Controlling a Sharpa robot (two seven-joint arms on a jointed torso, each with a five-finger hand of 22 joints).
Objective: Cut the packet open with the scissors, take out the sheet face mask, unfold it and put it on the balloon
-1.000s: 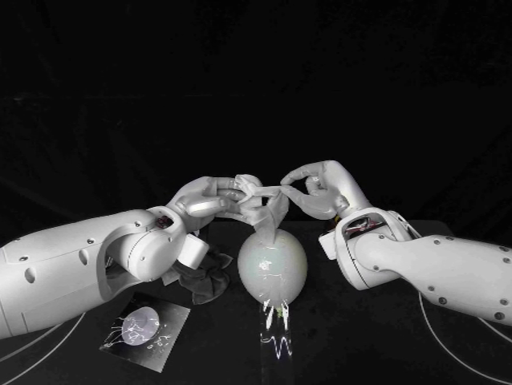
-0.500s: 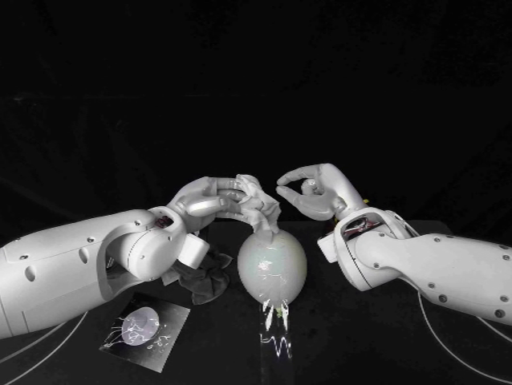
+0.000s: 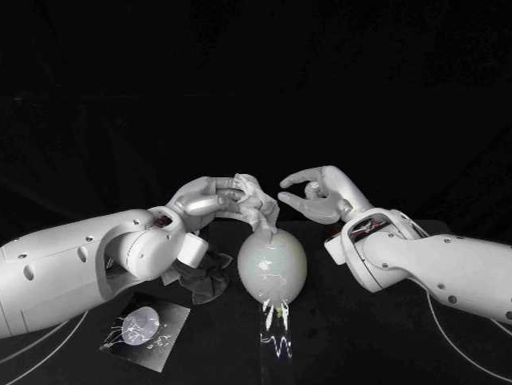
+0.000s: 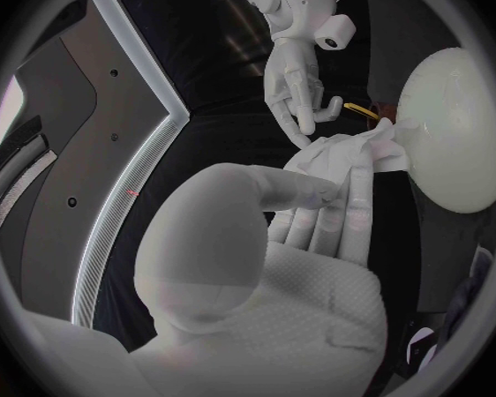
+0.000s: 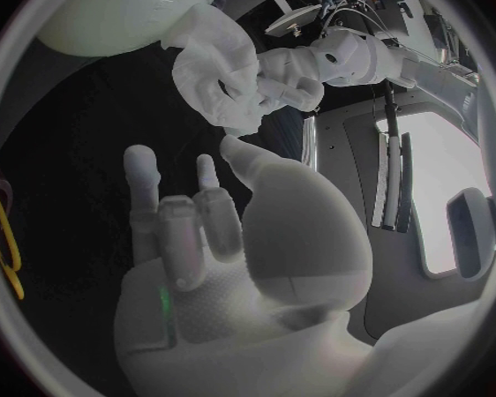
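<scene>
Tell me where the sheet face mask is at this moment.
Head view, centre: the sheet face mask is bunched in the left hand, at the far end of the balloon, with the right hand apart on its other side.

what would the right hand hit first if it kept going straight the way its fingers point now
Probably the crumpled white sheet face mask that the left hand holds at one end of the pale oval balloon. The right hand points at it across an open gap, though depth is unclear.
</scene>
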